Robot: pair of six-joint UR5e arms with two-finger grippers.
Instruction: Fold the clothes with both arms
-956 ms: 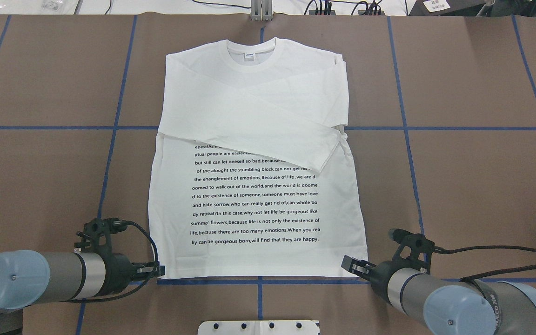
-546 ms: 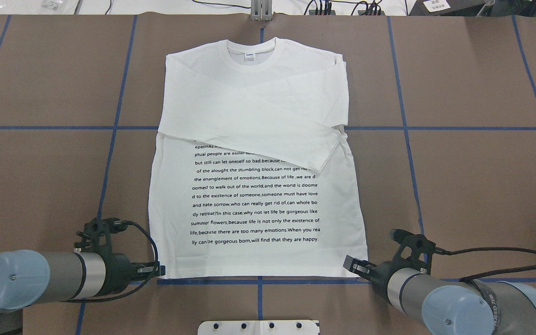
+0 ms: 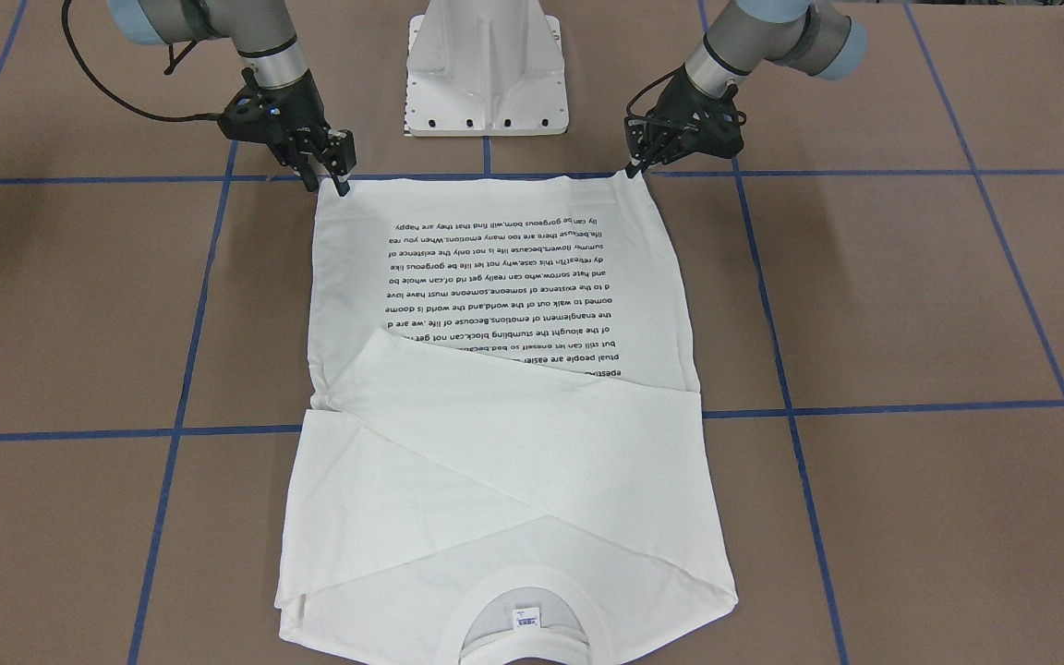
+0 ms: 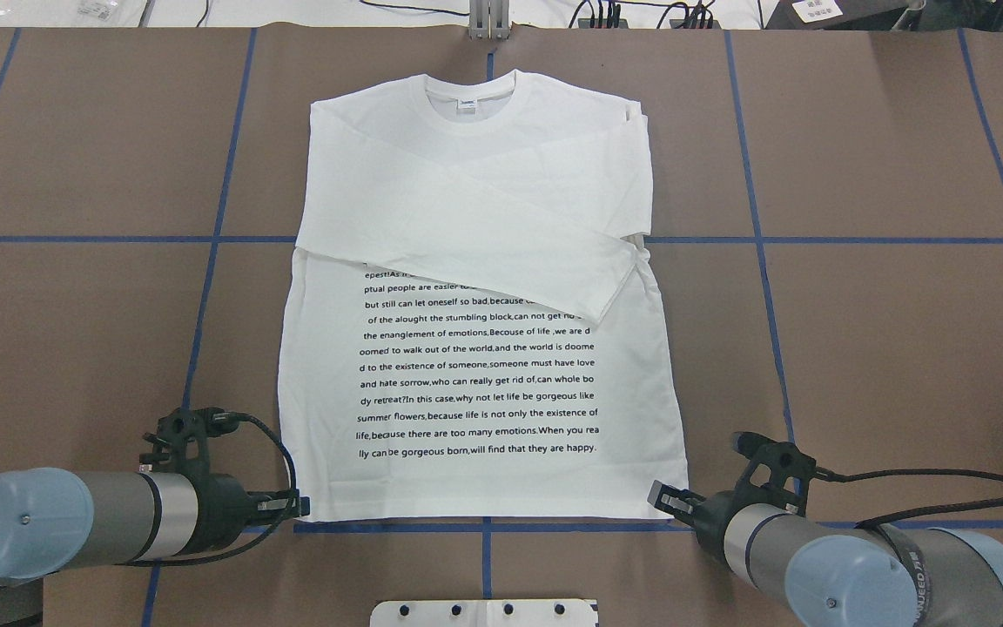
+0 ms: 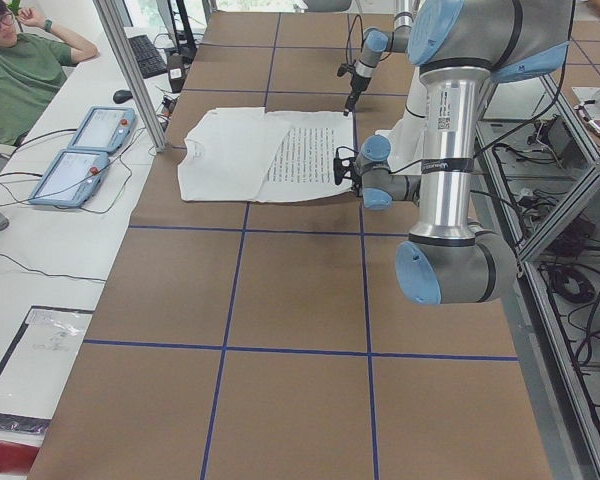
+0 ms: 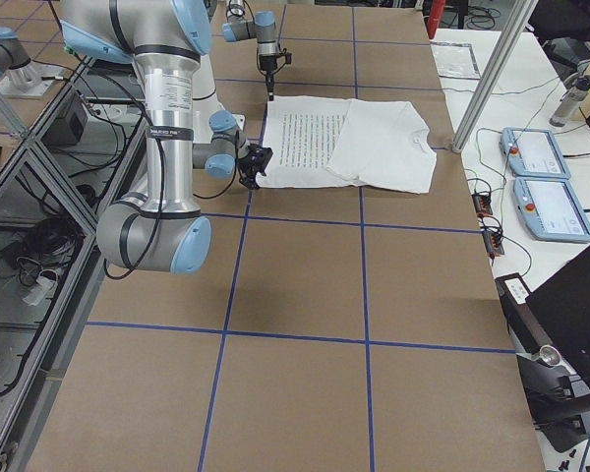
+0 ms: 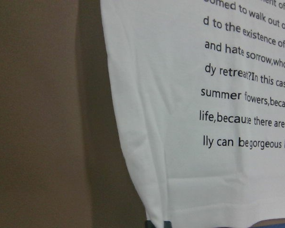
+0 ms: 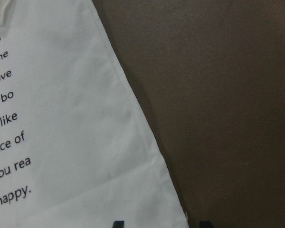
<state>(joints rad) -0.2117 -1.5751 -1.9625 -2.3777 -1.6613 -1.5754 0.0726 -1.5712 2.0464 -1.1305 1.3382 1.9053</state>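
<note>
While my left arm (image 4: 162, 514) pinches the shirt (image 4: 475, 174) at lower left, jaws closed, my right arm (image 4: 763, 540) straddles the lower-right corner, jaws open; they should close next.

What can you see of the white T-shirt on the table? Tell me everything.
The white T-shirt, soft cotton-looking cloth, lies flat on the brown table, printed face up, ribbed collar and small neck label away from the robot. Both long sleeves are folded across the chest, covering the top lines of black text. The left gripper pinches one hem corner; the open right gripper straddles the other.
</note>
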